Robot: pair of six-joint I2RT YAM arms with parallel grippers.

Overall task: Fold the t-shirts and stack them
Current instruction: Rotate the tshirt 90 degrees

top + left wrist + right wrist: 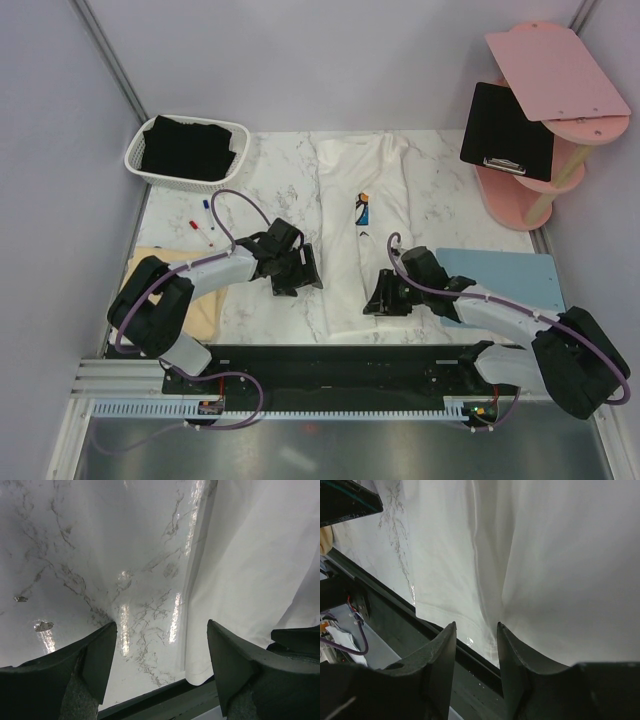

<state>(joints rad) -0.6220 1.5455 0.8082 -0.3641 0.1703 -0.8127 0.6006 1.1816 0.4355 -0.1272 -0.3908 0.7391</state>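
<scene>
Two empty grippers flank the white t-shirt's (362, 230) near hem, I reckon to fold it up. Left gripper (162, 630) gapes wide, right gripper (476, 627) is barely parted.

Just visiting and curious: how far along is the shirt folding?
The pale yellow t-shirt lies beside the left arm, possibly folded. The white t-shirt is folded into a long strip; the left tool and right tool, both open, sit at its near hem. The black t-shirt waits in the basket.

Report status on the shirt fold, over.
Left tool open beside white t-shirt, near left edge. Right tool open at its near hem, nothing gripped. Shirt folded lengthwise, flat on table. Nothing lying on it.
</scene>
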